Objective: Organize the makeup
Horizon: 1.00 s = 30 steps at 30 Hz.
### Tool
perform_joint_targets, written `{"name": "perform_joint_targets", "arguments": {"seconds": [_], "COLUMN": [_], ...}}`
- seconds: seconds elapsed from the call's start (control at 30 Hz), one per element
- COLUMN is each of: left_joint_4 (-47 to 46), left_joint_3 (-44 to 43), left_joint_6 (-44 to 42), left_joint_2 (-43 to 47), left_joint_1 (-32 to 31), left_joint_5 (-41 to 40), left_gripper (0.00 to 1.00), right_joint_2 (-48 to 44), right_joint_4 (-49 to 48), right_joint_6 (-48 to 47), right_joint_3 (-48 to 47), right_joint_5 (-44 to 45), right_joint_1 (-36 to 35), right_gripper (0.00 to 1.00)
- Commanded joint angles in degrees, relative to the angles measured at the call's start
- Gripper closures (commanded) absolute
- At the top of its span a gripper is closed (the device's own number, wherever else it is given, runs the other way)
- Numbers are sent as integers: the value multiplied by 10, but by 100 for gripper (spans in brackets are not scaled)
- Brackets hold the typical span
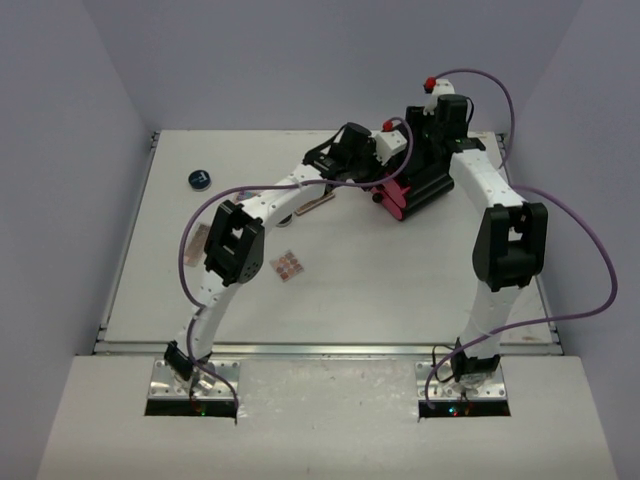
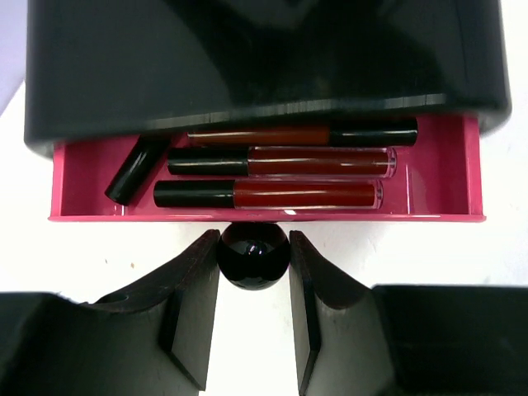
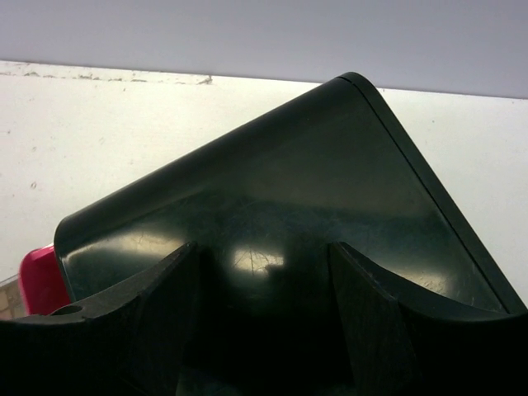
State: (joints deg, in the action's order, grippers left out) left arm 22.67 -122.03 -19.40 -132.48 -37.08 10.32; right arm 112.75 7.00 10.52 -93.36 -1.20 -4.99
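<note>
The left pincer (image 2: 253, 247) clenches the drawer knob (image 2: 252, 262); lip gloss tubes (image 2: 268, 194) lie in the pink drawer (image 2: 472, 165). Slide it straight while the spread right pincer (image 3: 262, 252) braces the black box (image 3: 330, 165).

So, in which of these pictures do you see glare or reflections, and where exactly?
Left wrist view: thin white glare lines run along the lip gloss tubes in the pink drawer, and a small bright spot sits on the round black knob. Right wrist view: the glossy top of the black box reflects pale patches of light. Top view: even light over the table, no strong glare.
</note>
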Motion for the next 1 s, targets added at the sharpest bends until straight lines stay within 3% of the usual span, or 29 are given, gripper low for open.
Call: {"name": "perform_joint_targets", "arguments": {"seconds": [0.0, 0.1, 0.27, 0.3, 0.33, 0.37, 0.47, 0.73, 0.87, 0.97], "left_joint_4": [-96, -114, -127, -124, -123, -121, -113, -74, -61, -50], "left_joint_3": [-64, -68, -77, -77, -77, -76, -69, -9, 39, 83], "left_joint_6": [-6, 11, 30, 33, 36, 37, 47, 61, 59, 42], "left_joint_2": [-19, -34, -54, -53, -53, -53, -43, 32, 76, 110], "left_joint_1": [-15, -17, -24, -24, -24, -24, -24, -23, -23, -24], "left_joint_5": [-25, -33, -40, -44, -50, -50, -63, -58, -39, -20], "left_gripper": [99, 92, 71, 66, 54, 53, 31, 21, 0, 0], "right_joint_2": [19, 17, 16, 16, 15, 15, 16, 11, 11, 9], "right_joint_4": [96, 90, 88, 88, 87, 87, 86, 86, 88, 90], "right_joint_6": [20, 20, 20, 21, 21, 21, 23, 20, 22, 22], "right_joint_3": [39, 46, 48, 49, 50, 50, 49, 48, 45, 44], "right_joint_5": [-33, -36, -37, -39, -39, -39, -43, -43, -45, -49], "right_joint_1": [-2, -2, -2, -2, -2, -2, -2, -1, 0, 0], "right_gripper": [34, 34, 34, 34, 34, 34, 34, 34, 34, 34]}}
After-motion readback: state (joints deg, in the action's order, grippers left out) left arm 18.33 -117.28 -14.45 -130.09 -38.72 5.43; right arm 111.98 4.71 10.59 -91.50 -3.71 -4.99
